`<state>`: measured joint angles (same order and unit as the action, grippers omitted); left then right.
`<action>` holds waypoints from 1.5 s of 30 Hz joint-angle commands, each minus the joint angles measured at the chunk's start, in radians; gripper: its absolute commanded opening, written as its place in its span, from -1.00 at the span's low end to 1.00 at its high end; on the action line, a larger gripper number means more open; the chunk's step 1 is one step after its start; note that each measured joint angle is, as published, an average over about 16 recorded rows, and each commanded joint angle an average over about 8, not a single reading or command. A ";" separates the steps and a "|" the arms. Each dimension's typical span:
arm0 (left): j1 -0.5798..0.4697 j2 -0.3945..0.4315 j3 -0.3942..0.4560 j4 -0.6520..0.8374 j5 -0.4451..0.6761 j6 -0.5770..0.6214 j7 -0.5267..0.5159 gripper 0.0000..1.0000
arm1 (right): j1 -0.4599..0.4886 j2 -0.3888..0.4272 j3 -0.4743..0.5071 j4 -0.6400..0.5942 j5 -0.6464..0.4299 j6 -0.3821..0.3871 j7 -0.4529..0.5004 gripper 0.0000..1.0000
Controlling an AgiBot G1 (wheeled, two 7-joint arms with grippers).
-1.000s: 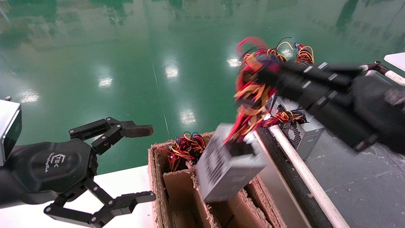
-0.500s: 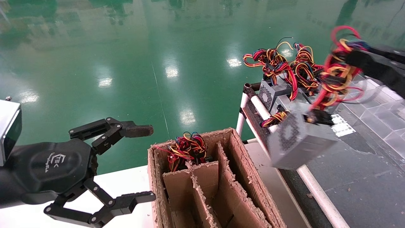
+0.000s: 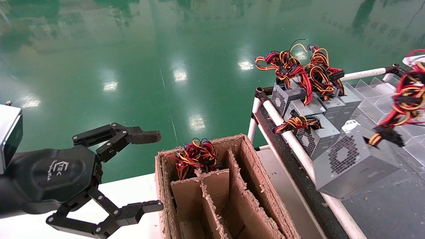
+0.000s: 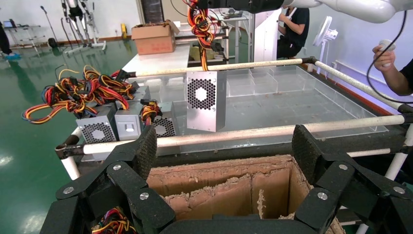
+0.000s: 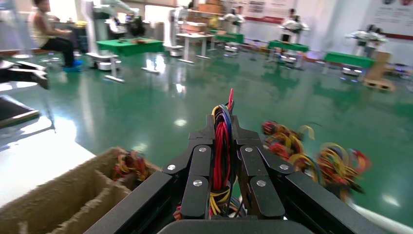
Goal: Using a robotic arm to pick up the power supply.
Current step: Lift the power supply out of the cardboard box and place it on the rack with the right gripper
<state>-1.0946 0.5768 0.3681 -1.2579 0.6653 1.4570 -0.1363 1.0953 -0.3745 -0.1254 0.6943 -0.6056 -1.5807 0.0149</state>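
The power supply (image 3: 352, 162), a grey metal box with a round honeycomb grille, hangs tilted in the air by its red, yellow and black wires (image 3: 406, 96), just past the white rail on the right. It also shows in the left wrist view, power supply (image 4: 206, 100). My right gripper (image 5: 225, 131) is shut on that wire bunch (image 5: 222, 146); the gripper itself lies beyond the head view's right edge. My left gripper (image 3: 149, 172) stays open and empty at the lower left, beside the cardboard box.
A brown cardboard box with dividers (image 3: 245, 156) stands at the front centre, with a wire bundle (image 3: 194, 156) in its far left compartment. Several more grey units (image 3: 312, 106) sit behind the white pipe rail (image 3: 292, 139). Clear trays (image 3: 372, 89) lie farther right. A person's hand (image 4: 384, 51) is nearby.
The right arm has swung the hanging power supply from above the cardboard box to the right, over the rail, and has left the head view. The left arm has not moved.
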 commanded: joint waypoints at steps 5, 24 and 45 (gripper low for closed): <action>0.000 0.000 0.000 0.000 0.000 0.000 0.000 1.00 | 0.001 0.013 -0.020 -0.070 0.005 0.005 -0.037 -1.00; 0.000 0.000 0.000 0.000 0.000 0.000 0.000 1.00 | 0.302 -0.100 -0.161 -0.279 -0.258 0.095 -0.202 -1.00; 0.000 0.000 0.000 0.000 0.000 0.000 0.000 1.00 | 0.556 -0.301 -0.291 -0.470 -0.475 0.157 -0.310 -1.00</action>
<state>-1.0947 0.5767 0.3684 -1.2579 0.6651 1.4568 -0.1362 1.6488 -0.6668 -0.4118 0.2255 -1.0732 -1.4300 -0.2917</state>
